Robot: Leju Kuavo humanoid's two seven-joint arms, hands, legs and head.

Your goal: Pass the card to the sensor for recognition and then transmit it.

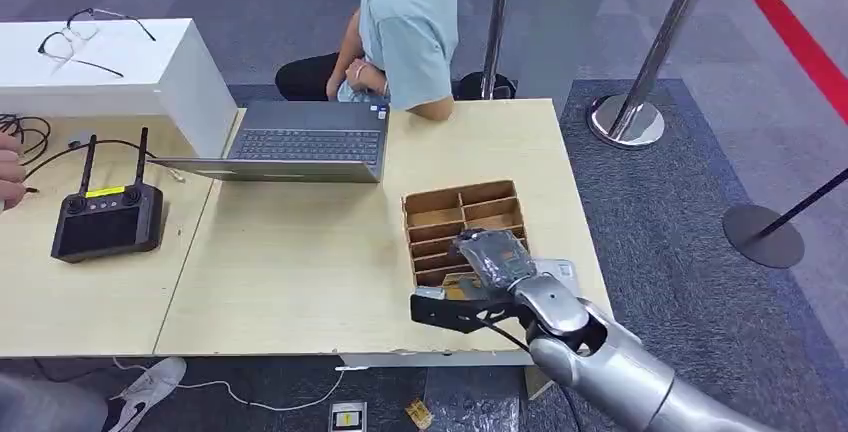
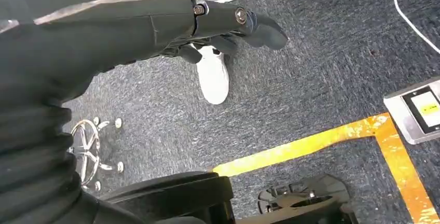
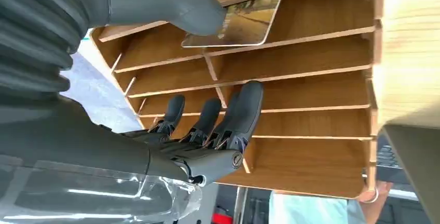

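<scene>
A wooden divided box (image 1: 497,195) stands near the table's right front corner. My right hand (image 1: 490,257) hovers over its near slots, fingers spread. In the right wrist view a picture card (image 3: 248,23) lies tilted in an end slot of the box (image 3: 311,86). The thumb (image 3: 176,6) reaches its corner, while the darker fingers (image 3: 236,115) hang over other slots, apart from the card. The card shows as a yellowish patch (image 1: 462,287) under the hand. A small white device (image 1: 562,270) lies right of the box. My left hand (image 2: 223,24) hangs above the carpet holding nothing.
An open laptop (image 1: 305,142) sits at the table's far edge, with a seated person (image 1: 405,22) behind it. A black remote controller (image 1: 105,220) and cables lie on the left table; a person's hand (image 1: 8,167) enters there. Stanchion bases (image 1: 627,120) stand to the right.
</scene>
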